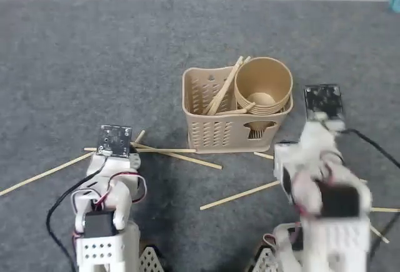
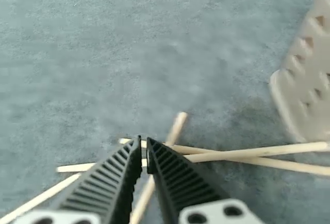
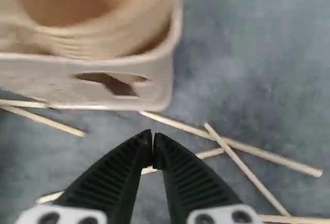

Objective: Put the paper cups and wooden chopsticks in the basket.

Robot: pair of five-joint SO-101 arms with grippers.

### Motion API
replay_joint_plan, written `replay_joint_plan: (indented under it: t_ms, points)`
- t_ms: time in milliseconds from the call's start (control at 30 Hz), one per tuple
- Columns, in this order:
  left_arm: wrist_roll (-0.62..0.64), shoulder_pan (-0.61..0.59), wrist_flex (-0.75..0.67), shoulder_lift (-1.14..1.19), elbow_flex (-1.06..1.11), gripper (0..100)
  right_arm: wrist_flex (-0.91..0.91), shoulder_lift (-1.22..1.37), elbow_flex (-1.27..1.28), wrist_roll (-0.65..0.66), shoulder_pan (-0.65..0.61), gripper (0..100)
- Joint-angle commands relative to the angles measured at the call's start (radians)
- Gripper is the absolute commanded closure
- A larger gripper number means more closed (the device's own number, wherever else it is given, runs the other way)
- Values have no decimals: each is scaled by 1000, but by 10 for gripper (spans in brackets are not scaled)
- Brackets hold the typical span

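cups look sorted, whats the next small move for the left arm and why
Probably open the left gripper and lower it onto the chopstick just beneath its tips. Its jaws are shut and empty, the paper cups already sit in the basket, and loose chopsticks lie on the mat.

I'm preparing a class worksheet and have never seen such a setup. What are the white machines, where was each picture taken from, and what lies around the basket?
The white machines are two small robot arms, seen from above in one picture. The other two come from cameras on their wrists, looking along the black left claw and right claw. Both are shut and hold nothing. On the grey carpet stands a beige basket holding stacked paper cups and a few chopsticks. More loose chopsticks lie around it.
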Motion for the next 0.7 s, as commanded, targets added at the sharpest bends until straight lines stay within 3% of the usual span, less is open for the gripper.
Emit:
replay_joint_plan:
  t_ms: [0,167,400,667]
  points:
    - [-38,-89,-55,-12,-48,987,-202,93,170,11,79,972]
    - [-127,-196,-63,-11,-91,987,-355,191,322,-63,136,972]
    - [-193,-196,92,6,-272,979,-564,209,439,-144,124,972]
    - [-273,-199,270,470,-633,877,-564,209,448,-143,116,972]
